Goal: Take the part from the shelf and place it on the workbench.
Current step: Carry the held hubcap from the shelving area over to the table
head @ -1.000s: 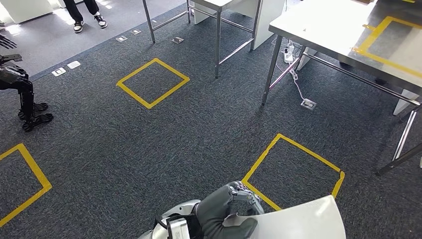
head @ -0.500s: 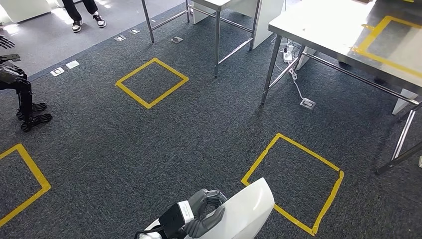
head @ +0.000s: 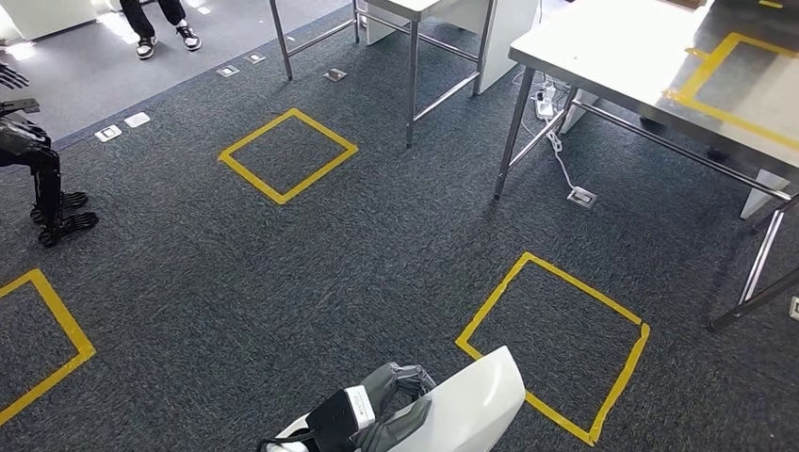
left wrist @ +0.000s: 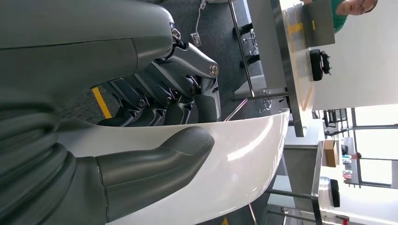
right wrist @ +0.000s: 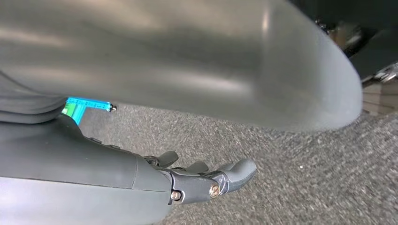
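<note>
Left robot hand carries the white part high over the carpet, with the counter far to the right.

The dark grey carpet (head: 283,245) is marked with yellow tape squares, one (head: 556,344) just right of the part. The steel counter (head: 622,56) stands at the far right, with its own yellow tape outline (head: 730,75) on top. The white part (head: 466,405), a smooth curved panel, sits at the near edge of the head view, well apart from the counter. The left robot hand (head: 391,405) grasps it, thumb (left wrist: 155,161) pressed along one face and dark fingers (left wrist: 183,91) wrapped behind the other. The right robot hand (right wrist: 206,180) hangs open, holding nothing, fingers loosely extended and slightly apart over the carpet. A person's shoes (head: 170,42) show at the far left.
</note>
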`<state>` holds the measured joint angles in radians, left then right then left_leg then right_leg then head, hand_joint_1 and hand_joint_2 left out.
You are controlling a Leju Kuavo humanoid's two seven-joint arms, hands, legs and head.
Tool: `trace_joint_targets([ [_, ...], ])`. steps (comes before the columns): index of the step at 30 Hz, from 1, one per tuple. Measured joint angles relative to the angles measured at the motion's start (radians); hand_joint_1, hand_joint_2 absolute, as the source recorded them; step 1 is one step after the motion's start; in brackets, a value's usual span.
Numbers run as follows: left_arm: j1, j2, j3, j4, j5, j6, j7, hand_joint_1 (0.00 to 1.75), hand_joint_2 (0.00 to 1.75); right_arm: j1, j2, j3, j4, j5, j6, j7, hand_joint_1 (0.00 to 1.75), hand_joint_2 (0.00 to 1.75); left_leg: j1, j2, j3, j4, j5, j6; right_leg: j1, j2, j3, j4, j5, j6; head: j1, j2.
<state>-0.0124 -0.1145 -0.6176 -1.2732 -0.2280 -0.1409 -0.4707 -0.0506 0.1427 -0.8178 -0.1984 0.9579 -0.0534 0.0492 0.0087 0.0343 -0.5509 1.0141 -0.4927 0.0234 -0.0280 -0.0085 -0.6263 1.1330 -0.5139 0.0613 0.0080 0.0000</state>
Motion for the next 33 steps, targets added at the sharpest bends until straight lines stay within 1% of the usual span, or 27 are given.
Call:
trace_joint_targets([
  [1, 0.0, 0.0, 0.0, 0.0, 0.0, 0.0, 0.0, 1.75, 1.75, -0.001, 0.001, 0.0, 0.0, 0.0, 0.0, 0.0, 0.0, 0.0, 0.001, 0.0, -0.001, 0.007, -0.005, -0.008, 0.0, -0.003, 0.03, -0.059, 0.019, -0.003, 0.0, 0.0],
  [2, 0.0, -0.001, 0.0, 0.0, 0.0, 0.0, 0.0, 1.75, 1.75, -0.002, 0.002, 0.0, 0.0, 0.0, 0.0, -0.001, 0.0, 0.0, 0.0, 0.001, -0.001, 0.011, -0.008, -0.017, 0.002, -0.005, 0.048, -0.094, 0.027, -0.01, 0.0, 0.0],
  [3, 0.0, -0.001, 0.0, 0.0, 0.0, 0.0, 0.0, 1.75, 1.75, -0.002, 0.003, 0.0, 0.0, 0.001, 0.0, -0.001, 0.0, 0.0, -0.001, 0.001, -0.001, 0.013, -0.01, -0.025, 0.005, -0.004, 0.052, -0.105, 0.024, -0.019, 0.0, 0.0],
  [5, 0.0, -0.001, 0.001, -0.001, -0.002, 0.002, -0.001, 1.75, 1.75, -0.002, 0.004, 0.0, 0.0, 0.005, 0.0, -0.003, 0.0, 0.0, 0.001, 0.002, 0.0, 0.011, -0.01, -0.039, 0.009, 0.002, 0.05, -0.104, 0.027, -0.039, -0.001, 0.0],
  [6, 0.001, -0.001, 0.001, -0.001, -0.003, 0.006, -0.002, 1.75, 1.75, -0.002, 0.004, 0.0, 0.0, 0.009, 0.0, -0.004, 0.0, 0.0, 0.003, -0.001, -0.002, 0.016, -0.014, -0.045, 0.01, 0.004, 0.05, -0.105, 0.028, -0.046, -0.002, 0.0],
  [7, 0.002, -0.001, 0.002, -0.002, -0.005, 0.01, -0.004, 1.75, 1.75, -0.002, 0.004, 0.0, 0.0, 0.014, 0.0, -0.004, 0.0, 0.0, 0.005, -0.006, -0.01, 0.035, -0.029, -0.05, 0.009, 0.005, 0.05, -0.107, 0.03, -0.054, -0.003, 0.0],
  [8, 0.004, -0.001, 0.004, -0.004, -0.006, 0.015, -0.005, 1.75, 1.75, -0.003, 0.004, 0.0, 0.0, 0.018, 0.0, -0.004, 0.0, 0.0, 0.006, -0.014, -0.028, 0.075, -0.054, -0.054, 0.008, 0.007, 0.05, -0.108, 0.031, -0.06, -0.006, 0.0],
  [9, 0.008, 0.0, 0.005, -0.005, -0.008, 0.019, -0.006, 1.75, 1.75, -0.003, 0.004, 0.0, 0.0, 0.021, 0.0, -0.004, 0.0, 0.0, 0.006, -0.021, -0.054, 0.135, -0.087, -0.056, 0.009, 0.008, 0.05, -0.108, 0.031, -0.064, -0.008, 0.0],
  [10, 0.012, 0.002, 0.006, -0.007, -0.008, 0.022, -0.006, 1.75, 1.75, -0.003, 0.004, 0.0, 0.0, 0.022, 0.0, -0.004, 0.0, 0.0, 0.006, -0.025, -0.088, 0.207, -0.121, -0.057, 0.01, 0.01, 0.048, -0.108, 0.031, -0.067, -0.01, 0.0],
  [11, 0.017, 0.003, 0.006, -0.008, -0.009, 0.023, -0.006, 1.75, 1.75, -0.003, 0.004, 0.0, 0.0, 0.023, 0.0, -0.004, 0.0, 0.0, 0.006, -0.027, -0.118, 0.269, -0.144, -0.056, 0.012, 0.013, 0.047, -0.107, 0.031, -0.068, -0.012, 0.0],
  [12, 0.022, 0.004, 0.006, -0.008, -0.009, 0.025, -0.006, 1.75, 1.75, -0.003, 0.004, 0.0, 0.0, 0.023, 0.0, -0.004, 0.0, 0.0, 0.006, -0.028, -0.135, 0.302, -0.149, -0.055, 0.014, 0.015, 0.047, -0.107, 0.03, -0.068, -0.012, 0.0],
  [13, 0.025, 0.005, 0.006, -0.009, -0.009, 0.026, -0.006, 1.75, 1.75, -0.002, 0.004, 0.0, 0.0, 0.024, 0.0, -0.003, 0.0, 0.0, 0.005, -0.028, -0.133, 0.297, -0.134, -0.051, 0.015, 0.019, 0.047, -0.106, 0.03, -0.069, -0.013, 0.0],
  [14, 0.026, 0.005, 0.007, -0.01, -0.009, 0.027, -0.006, 1.75, 1.75, -0.003, 0.004, 0.0, 0.0, 0.025, 0.0, -0.003, 0.0, 0.0, 0.004, -0.029, -0.112, 0.251, -0.103, -0.047, 0.016, 0.022, 0.047, -0.106, 0.03, -0.068, -0.014, 0.0],
  [15, 0.027, 0.005, 0.007, -0.011, -0.008, 0.027, -0.007, 1.75, 1.75, -0.003, 0.004, 0.0, 0.0, 0.026, 0.0, -0.003, 0.0, 0.0, 0.003, -0.032, -0.075, 0.177, -0.066, -0.041, 0.017, 0.025, 0.049, -0.106, 0.03, -0.068, -0.014, 0.0],
  [16, 0.026, 0.005, 0.007, -0.013, -0.006, 0.028, -0.009, 1.75, 1.75, -0.004, 0.004, 0.0, 0.0, 0.027, 0.0, -0.003, 0.0, 0.0, 0.0, -0.035, -0.041, 0.107, -0.039, -0.036, 0.019, 0.028, 0.049, -0.105, 0.03, -0.065, -0.014, 0.0],
  [17, 0.026, 0.005, 0.008, -0.015, -0.004, 0.028, -0.01, 1.75, 1.75, -0.004, 0.004, 0.0, 0.0, 0.029, 0.0, -0.003, 0.0, 0.0, -0.002, -0.037, -0.016, 0.053, -0.022, -0.032, 0.02, 0.031, 0.049, -0.104, 0.03, -0.061, -0.015, 0.0],
  [18, 0.026, 0.004, 0.009, -0.017, -0.003, 0.028, -0.012, 1.75, 1.75, -0.004, 0.004, 0.0, 0.0, 0.029, 0.0, -0.003, 0.0, 0.0, -0.003, -0.039, -0.003, 0.022, -0.015, -0.031, 0.022, 0.032, 0.048, -0.102, 0.028, -0.058, -0.015, 0.0],
  [21, 0.028, 0.003, 0.012, -0.02, -0.001, 0.027, -0.015, 1.75, 1.75, -0.004, 0.004, 0.0, 0.0, 0.031, 0.001, -0.003, 0.0, 0.0, -0.005, -0.039, -0.004, 0.014, -0.014, -0.028, 0.023, 0.031, 0.048, -0.103, 0.027, -0.057, -0.014, 0.0],
  [24, 0.027, 0.002, 0.012, -0.026, -0.001, 0.017, -0.025, 1.75, 1.75, -0.005, 0.003, 0.0, 0.0, 0.032, 0.001, -0.002, 0.0, 0.0, -0.008, -0.039, -0.004, 0.015, -0.013, -0.021, 0.02, 0.031, 0.052, -0.112, 0.033, -0.049, -0.013, 0.0],
  [27, 0.027, 0.0, 0.012, -0.043, -0.014, -0.006, -0.035, 1.75, 1.75, -0.005, 0.003, 0.0, 0.0, 0.036, 0.001, 0.002, 0.0, 0.0, -0.009, -0.039, -0.004, 0.015, -0.014, -0.016, 0.019, 0.031, 0.055, -0.117, 0.036, -0.044, -0.013, 0.0],
  [30, 0.02, -0.006, 0.01, -0.075, -0.034, -0.022, -0.039, 1.75, 1.75, -0.005, 0.003, 0.0, 0.0, 0.043, 0.001, 0.006, 0.0, 0.0, -0.01, -0.039, -0.004, 0.016, -0.014, -0.013, 0.018, 0.031, 0.056, -0.119, 0.037, -0.04, -0.013, 0.0],
  [33, -0.005, -0.011, 0.008, -0.096, -0.056, -0.024, -0.032, 1.75, 1.75, -0.005, 0.003, 0.0, 0.0, 0.047, 0.001, 0.01, 0.0, 0.0, -0.011, -0.039, -0.004, 0.016, -0.014, -0.012, 0.018, 0.031, 0.056, -0.12, 0.037, -0.036, -0.014, 0.0],
])
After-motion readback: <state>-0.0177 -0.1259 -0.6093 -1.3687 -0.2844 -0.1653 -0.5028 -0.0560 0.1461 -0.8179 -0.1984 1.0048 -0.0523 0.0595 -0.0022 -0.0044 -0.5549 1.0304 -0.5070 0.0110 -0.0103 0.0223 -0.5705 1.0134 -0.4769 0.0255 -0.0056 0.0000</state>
